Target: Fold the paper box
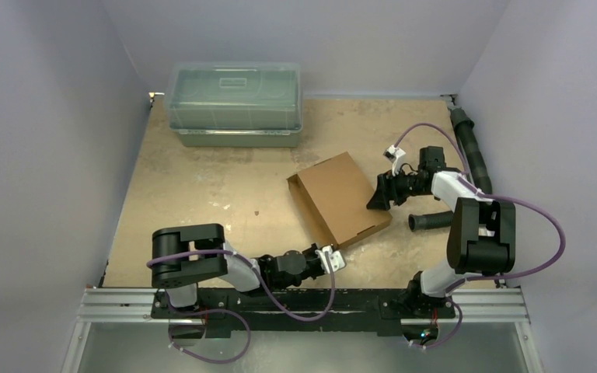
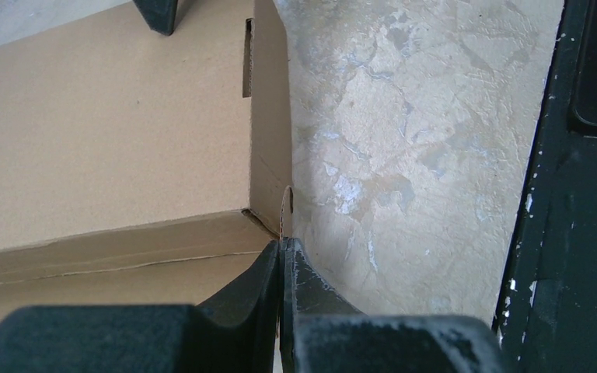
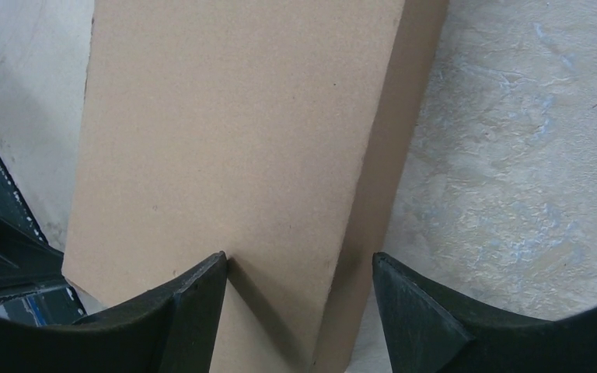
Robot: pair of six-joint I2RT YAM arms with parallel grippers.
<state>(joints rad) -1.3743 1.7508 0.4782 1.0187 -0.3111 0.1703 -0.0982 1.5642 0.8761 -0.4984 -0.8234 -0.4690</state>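
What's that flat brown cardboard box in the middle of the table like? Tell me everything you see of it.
The plain brown corrugated cardboard box is shallow, rectangular and not fully shut, lying flat and skewed on the mottled tan table. A narrow slot is cut near one corner. The left gripper pinches a thin tab at its near corner; the open right gripper straddles its opposite edge.

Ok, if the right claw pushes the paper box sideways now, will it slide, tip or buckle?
Probably slide: the paper box lies flat and shallow on the table, so tipping seems unlikely. It is cardboard, likely light, so a panel may dent under the open right claw. The left claw looks shut on a corner tab, so the box may pivot there.
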